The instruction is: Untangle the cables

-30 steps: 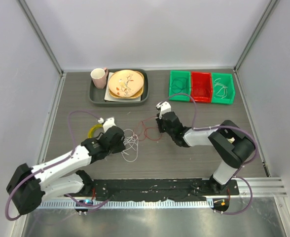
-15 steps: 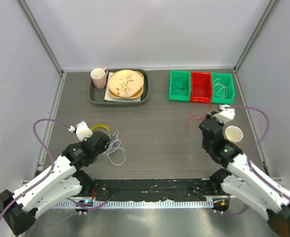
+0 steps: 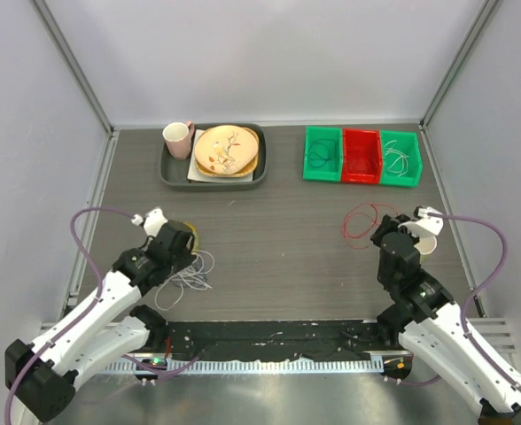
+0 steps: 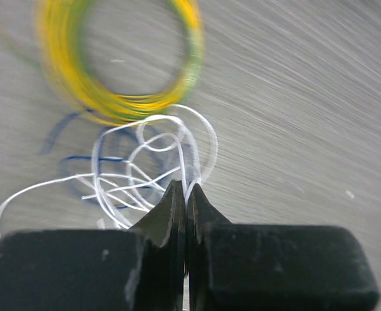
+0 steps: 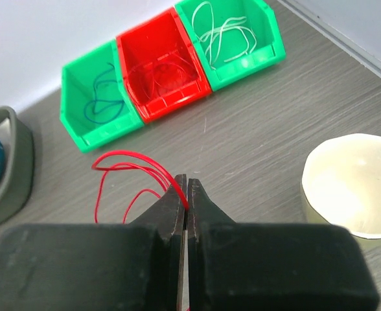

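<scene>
The red cable [image 5: 126, 159] hangs free over the right part of the worktop [image 3: 287, 212], with one strand clamped in the closed right pincer [image 5: 185, 188]. Toward the near left corner, the left pincer [image 4: 185, 194] is shut on a strand of the white cable [image 4: 148, 159]. Its loops cross those of the dark blue cable [image 4: 80, 157] (I cannot tell if there is a real knot). Here I see the danger: a pull on the white one could drag the blue along and tighten the crossing, or catch the yellow ring [image 4: 122, 109] just beside. On the right, such a thin wire may slip out, and the paper cup [image 5: 352, 188] stands near enough to be knocked.
</scene>
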Tool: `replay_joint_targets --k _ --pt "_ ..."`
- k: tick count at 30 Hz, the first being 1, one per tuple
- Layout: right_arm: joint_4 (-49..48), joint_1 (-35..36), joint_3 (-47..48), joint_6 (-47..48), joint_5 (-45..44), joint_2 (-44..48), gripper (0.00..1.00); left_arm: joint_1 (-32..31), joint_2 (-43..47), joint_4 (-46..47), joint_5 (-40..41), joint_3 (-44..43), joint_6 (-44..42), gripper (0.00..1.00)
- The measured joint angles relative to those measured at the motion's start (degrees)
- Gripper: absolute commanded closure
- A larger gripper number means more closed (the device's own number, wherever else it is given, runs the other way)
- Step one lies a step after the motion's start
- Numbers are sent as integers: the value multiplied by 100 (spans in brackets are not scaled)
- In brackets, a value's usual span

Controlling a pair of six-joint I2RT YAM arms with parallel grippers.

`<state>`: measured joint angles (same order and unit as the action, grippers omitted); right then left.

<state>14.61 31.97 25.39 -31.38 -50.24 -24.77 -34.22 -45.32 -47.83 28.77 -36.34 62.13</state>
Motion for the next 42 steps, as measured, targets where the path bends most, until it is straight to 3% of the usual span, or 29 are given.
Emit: replay_joint_targets --k 7,14,19,25,35,42 --pt "-131 0 0 87 48 -649 99 -37 -404 2256 -2470 98 -990 100" --pt "-400 -11 15 125 -33 -1294 99 -555 -1016 3381 -3650 -116 -1513 100" --pt "-417 -197 437 181 -118 -2345 99 -664 -1036 3681 -3637 -46 -1641 100" --pt "-608 -1141 1956 492 203 -4133 99 -658 -1252 3738 -3383 243 -1709 100" --pt "-1700 -1711 4898 2251 155 -7167 99 -658 -1731 3856 -3386 291 -1770 100" --pt "-1840 -1897 5604 2876 -109 -8393 99 -658 -2004 3853 -3305 291 -1792 100"
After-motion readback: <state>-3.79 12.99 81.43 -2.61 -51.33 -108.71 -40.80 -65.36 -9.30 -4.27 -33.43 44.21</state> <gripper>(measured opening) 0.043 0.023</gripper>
